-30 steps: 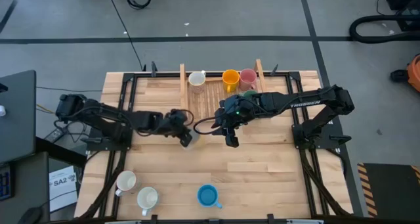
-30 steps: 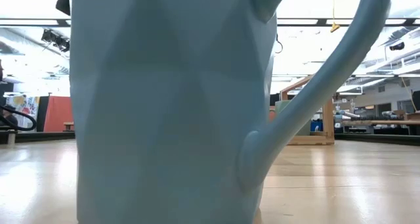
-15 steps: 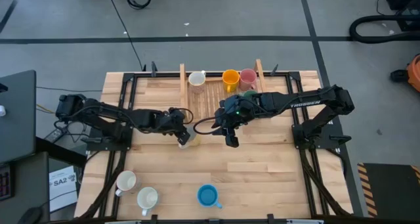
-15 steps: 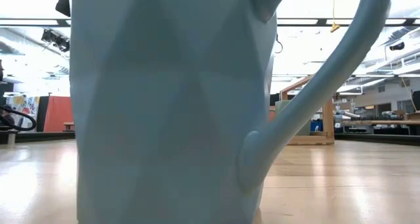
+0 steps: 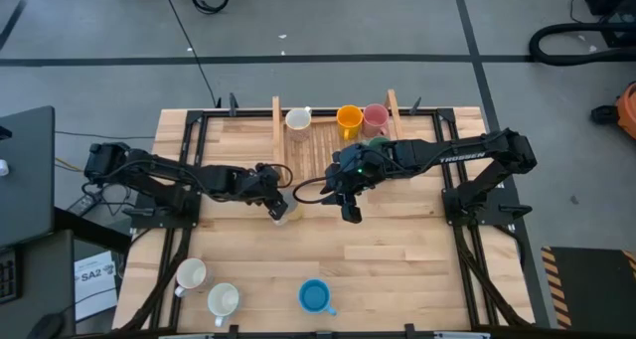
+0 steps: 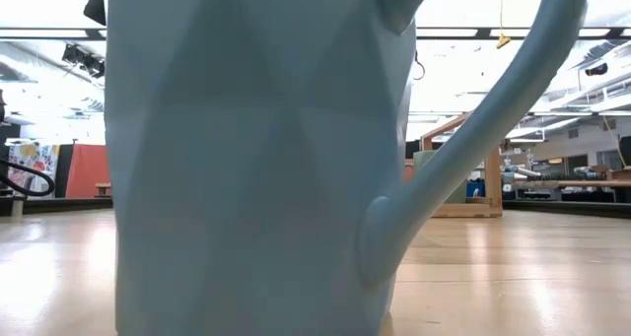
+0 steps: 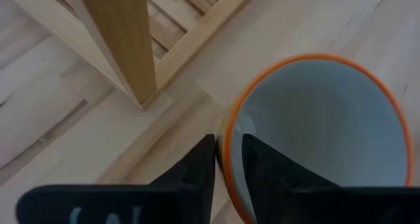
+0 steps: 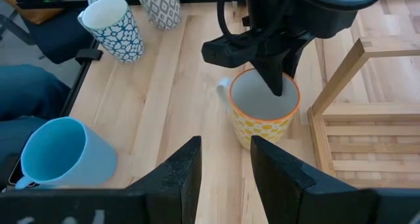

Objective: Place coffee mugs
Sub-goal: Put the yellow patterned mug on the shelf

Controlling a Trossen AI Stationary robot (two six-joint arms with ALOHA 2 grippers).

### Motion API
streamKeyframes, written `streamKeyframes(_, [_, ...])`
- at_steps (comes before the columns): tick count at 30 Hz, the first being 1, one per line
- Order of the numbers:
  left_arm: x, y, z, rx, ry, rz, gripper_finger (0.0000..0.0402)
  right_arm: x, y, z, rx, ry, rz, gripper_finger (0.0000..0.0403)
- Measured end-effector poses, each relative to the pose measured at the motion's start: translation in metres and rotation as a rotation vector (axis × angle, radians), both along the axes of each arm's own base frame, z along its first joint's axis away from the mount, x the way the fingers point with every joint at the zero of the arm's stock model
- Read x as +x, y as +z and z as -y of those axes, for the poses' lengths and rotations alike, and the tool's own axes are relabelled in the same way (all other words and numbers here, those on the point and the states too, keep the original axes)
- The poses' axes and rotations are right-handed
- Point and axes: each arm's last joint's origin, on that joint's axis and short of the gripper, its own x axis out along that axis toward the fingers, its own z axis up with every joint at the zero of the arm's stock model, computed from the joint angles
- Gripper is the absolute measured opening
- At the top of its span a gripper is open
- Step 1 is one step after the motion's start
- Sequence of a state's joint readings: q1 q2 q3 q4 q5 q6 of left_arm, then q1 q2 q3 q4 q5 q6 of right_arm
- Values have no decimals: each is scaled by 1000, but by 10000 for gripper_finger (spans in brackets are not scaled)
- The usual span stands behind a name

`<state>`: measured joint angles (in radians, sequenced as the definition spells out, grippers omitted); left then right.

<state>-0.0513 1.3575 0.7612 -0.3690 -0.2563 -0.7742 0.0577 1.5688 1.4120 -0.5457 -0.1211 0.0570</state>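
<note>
round glazed mug [image 8: 264, 112] (orange rim), slatted wooden rack [image 5: 333, 140], left pincer [image 7: 226, 159] straddling rim

Wooden slatted rack [image 5: 320, 145] on table [image 5: 397, 259] (perhaps a laptop [image 5: 25, 175] alongside)

Seven coffee mugs [image 5: 314, 297] visible from above, perhaps an eighth hidden, one wooden rack [image 5: 333, 140], two arms [image 5: 467, 156]
</note>
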Motion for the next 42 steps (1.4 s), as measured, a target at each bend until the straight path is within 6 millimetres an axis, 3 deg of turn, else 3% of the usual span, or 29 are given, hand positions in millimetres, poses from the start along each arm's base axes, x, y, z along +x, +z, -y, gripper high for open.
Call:
streamKeyframes(20, [4,3,0,3,-6,53,178,0,0,0,-5,4,1,138])
streamKeyframes(34, [4,6,-1,-13,21,74,177,0,0,0,3,-2,0,137])
streamKeyframes(42, [-7,24,-2,-21,25,134,176,3,4,1,21,-51,45,137])
